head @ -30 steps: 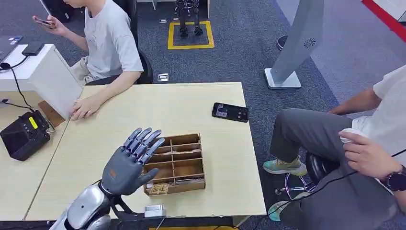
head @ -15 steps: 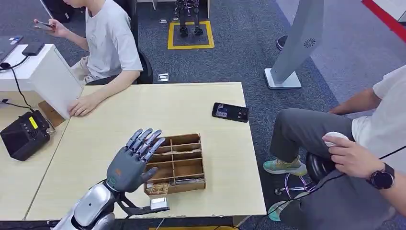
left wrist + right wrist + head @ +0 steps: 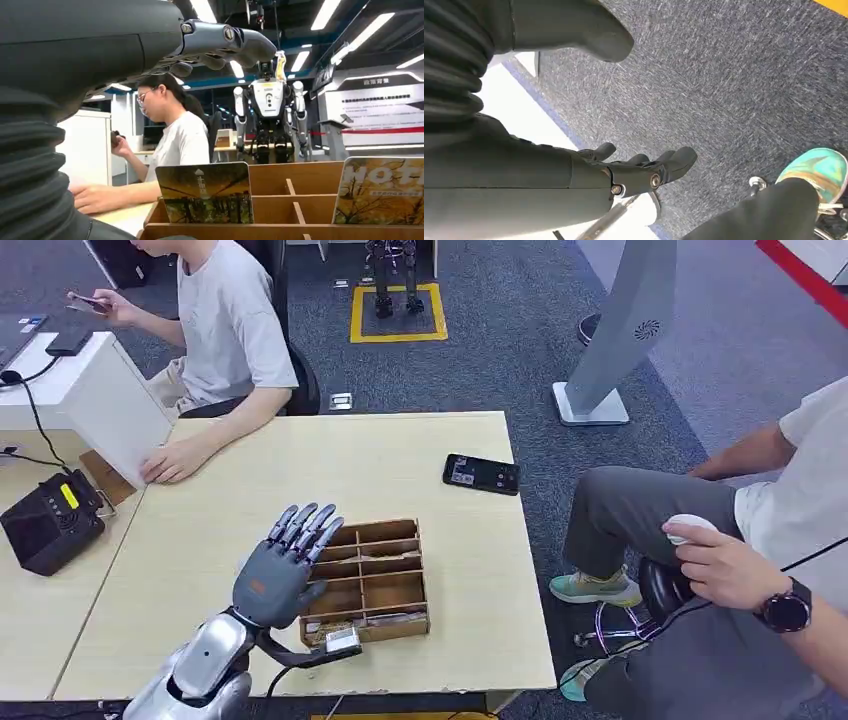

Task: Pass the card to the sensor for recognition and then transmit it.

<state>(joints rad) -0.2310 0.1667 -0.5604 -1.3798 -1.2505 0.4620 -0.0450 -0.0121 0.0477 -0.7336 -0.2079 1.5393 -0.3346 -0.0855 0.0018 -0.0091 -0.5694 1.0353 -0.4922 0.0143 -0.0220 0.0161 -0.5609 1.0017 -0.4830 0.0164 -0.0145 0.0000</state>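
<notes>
Moved: your left hand has crept forward to the wooden divider tray.
Left fingers: spread, holding nothing.
Right hand: fingers loosely apart, empty.

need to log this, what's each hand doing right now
Left hand: open, holding nothing, beside the wooden organizer.
Right hand: open, holding nothing.

An office used as a robotics lab is shown. Grey carpet is seen across the upper frame, with light wooden desks below it. A humanoid robot is parked at centre under ceiling strip lights, and a yellow floor marking is placed at top centre.
</notes>
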